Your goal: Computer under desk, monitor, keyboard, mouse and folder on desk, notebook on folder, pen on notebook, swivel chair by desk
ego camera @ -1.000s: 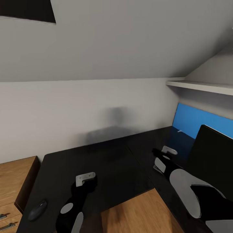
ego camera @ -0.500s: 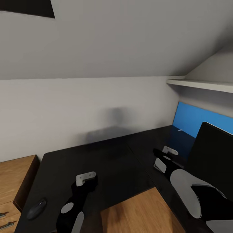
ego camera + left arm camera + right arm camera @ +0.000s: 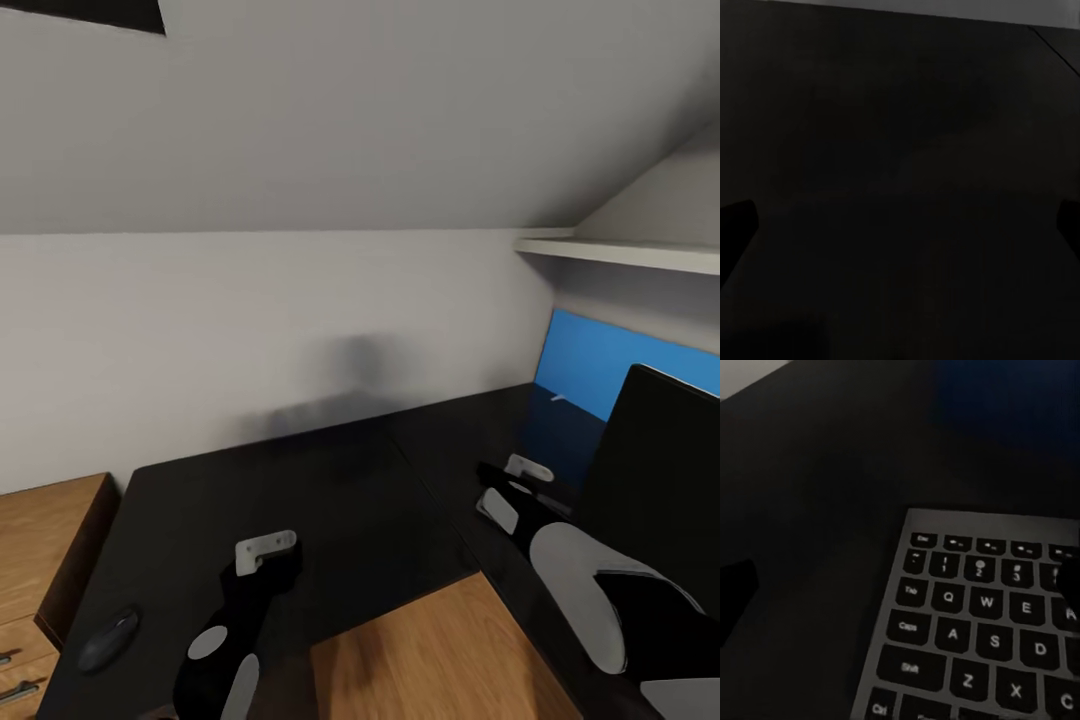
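The desk [image 3: 330, 500] has a glossy black L-shaped top. The small dark mouse [image 3: 108, 638] lies on its near left corner. The monitor [image 3: 660, 470] stands on the right wing, black face toward me. The keyboard [image 3: 982, 622], black keys in a silver frame, lies flat on the desk just under my right gripper [image 3: 904, 589], which is open; in the head view that gripper [image 3: 525, 468] hovers beside the monitor. My left gripper [image 3: 268, 548] hangs over bare desk top right of the mouse, open and empty, with fingers [image 3: 735, 232] far apart.
A bright blue upright panel [image 3: 590, 360] stands against the wall behind the monitor, under a white shelf [image 3: 620, 250]. Light-wood cabinets [image 3: 40, 540] adjoin the desk's left end. Wood floor [image 3: 420, 660] shows in the desk's inner corner. A sloped ceiling hangs overhead.
The whole picture has shifted slightly, so the camera moved. Both arms and the mouse keep their places on the desk.
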Robot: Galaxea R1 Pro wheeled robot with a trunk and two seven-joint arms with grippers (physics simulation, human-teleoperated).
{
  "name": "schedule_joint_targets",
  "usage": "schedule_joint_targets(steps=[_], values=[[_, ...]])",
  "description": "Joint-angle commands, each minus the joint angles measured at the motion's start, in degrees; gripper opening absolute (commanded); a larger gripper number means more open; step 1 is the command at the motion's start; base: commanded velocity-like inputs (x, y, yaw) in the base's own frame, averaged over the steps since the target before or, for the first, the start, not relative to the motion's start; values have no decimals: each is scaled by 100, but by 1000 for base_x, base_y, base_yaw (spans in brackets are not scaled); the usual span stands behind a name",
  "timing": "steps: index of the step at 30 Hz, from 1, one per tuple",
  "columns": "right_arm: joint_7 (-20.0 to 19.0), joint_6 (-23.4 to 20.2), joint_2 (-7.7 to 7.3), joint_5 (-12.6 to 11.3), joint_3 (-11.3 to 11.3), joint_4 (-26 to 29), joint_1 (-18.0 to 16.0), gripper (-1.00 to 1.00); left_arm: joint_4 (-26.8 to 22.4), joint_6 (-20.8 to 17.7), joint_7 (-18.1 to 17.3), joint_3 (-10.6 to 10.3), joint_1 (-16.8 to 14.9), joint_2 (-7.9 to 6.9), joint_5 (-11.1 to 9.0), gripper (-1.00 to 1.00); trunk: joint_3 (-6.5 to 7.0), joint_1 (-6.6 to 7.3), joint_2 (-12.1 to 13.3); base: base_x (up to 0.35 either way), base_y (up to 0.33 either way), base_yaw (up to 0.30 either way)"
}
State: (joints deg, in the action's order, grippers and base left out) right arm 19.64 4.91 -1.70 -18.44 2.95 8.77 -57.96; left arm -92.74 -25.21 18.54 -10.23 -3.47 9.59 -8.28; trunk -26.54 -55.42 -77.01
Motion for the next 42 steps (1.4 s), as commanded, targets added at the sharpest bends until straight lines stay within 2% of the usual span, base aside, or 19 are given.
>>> schedule_joint_targets(steps=[1, 9, 10, 13, 20, 35, 42], values=[[-4, 30, -24, -21, 31, -5, -5, 100, -7, -17, 53, -8, -4, -1, -60, 100, -25, -23, -45, 0, 0, 0], [-4, -168, -199, -21, 186, 2, -5, 100, -7, -19, 53, -12, -4, -1, -60, 100, -168, -198, -366, 0, 0, 0], [-4, -249, -216, -18, 218, 12, -5, 100, -7, -17, 53, -84, -4, -6, -60, 100, -186, -220, -406, 0, 0, 0], [-2, -287, -222, -13, 233, 17, -5, 100, -7, -16, 53, -171, -4, -9, -60, 100, -240, -286, -527, 0, 0, 0], [-24, -294, -225, -18, 230, 32, -5, 100, -7, -14, 53, -218, -4, -10, -60, 100, -240, -286, -527, 0, 0, 0], [-23, -271, -218, -14, 223, 55, -5, 100, 2, -19, 53, -256, -4, -10, -63, 100, -509, -616, -1128, 0, 0, 0], [-23, -271, -222, -10, 223, 55, -5, 100, 2, -19, 53, -335, -4, -10, -61, 100, -635, -769, -1409, 0, 0, 0]])
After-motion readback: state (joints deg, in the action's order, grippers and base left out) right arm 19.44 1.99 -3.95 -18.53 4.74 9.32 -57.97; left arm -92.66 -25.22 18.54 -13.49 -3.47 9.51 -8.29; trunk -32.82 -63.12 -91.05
